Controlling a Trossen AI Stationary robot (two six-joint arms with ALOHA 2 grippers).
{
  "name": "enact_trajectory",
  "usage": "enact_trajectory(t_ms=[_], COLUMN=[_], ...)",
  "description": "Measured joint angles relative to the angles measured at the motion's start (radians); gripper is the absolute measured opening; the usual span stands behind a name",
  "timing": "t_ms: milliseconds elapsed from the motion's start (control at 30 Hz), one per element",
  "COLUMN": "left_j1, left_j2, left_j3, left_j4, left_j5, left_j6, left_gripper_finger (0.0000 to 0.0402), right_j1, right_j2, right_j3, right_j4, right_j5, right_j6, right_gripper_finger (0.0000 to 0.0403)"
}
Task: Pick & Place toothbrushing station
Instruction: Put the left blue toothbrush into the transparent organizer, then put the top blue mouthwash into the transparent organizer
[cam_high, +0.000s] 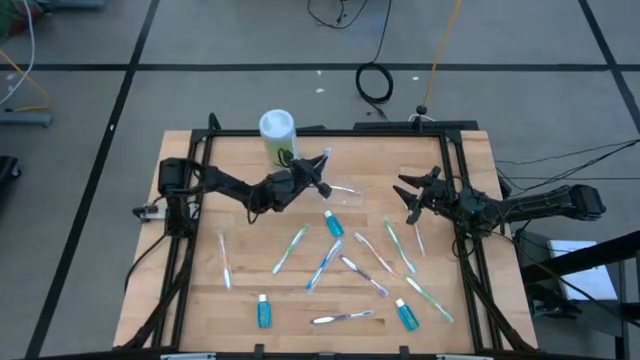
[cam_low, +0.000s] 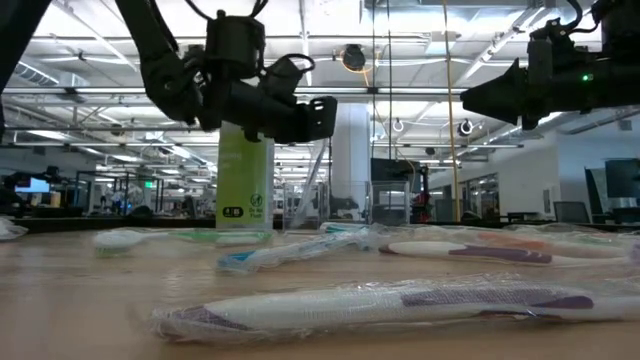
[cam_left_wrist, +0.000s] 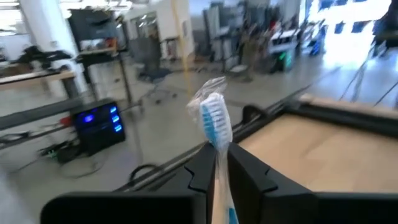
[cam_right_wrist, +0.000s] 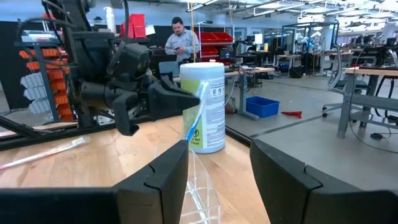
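Observation:
My left gripper is over the table's far middle, next to the green canister, and is shut on a wrapped blue toothbrush. The brush stands nearly upright, with its lower end in the small clear cup on the table. Several more wrapped toothbrushes, green, blue and purple, lie flat on the wood. So do three blue tubes. My right gripper hangs open at the right, above the table. My left gripper pinches the toothbrush's handle between its two fingers, a little below the bristle head. The fingers reach in level from the table's left and lie across the brush. The brush is lowered into the cup and slightly tilted, head up. Its lower end is inside the cup.
The green canister with its white lid stands behind and to the left of the cup. A black frame runs along the table's far edge and sides. Toothbrushes and tubes are spread over the near half. A person stands far off in the room.

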Motion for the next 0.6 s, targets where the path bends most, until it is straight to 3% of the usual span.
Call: enact_trajectory(t_ms=[133, 333, 600], left_j1=[-0.036, -0.099, -0.186], left_j2=[-0.076, -0.243, -0.480], left_j3=[0.000, 0.000, 0.000], left_j4=[-0.198, -0.515, -0.840], left_j5=[-0.074, -0.055, -0.053], left_j6=[-0.062, -0.127, -0.119], left_gripper_finger=[0.0086, 0.0129, 0.0147], right_j1=[0.000, 0.000, 0.001], right_j2=[0.000, 0.000, 0.000], right_j3=[0.000, 0.000, 0.000], right_j4=[-0.041, -0.101, -0.077], right_j5=[0.000, -0.001, -0.004], right_j6=[0.000, 0.028, 0.065], right_gripper_finger=[0.0169, 0.0169, 0.0169])
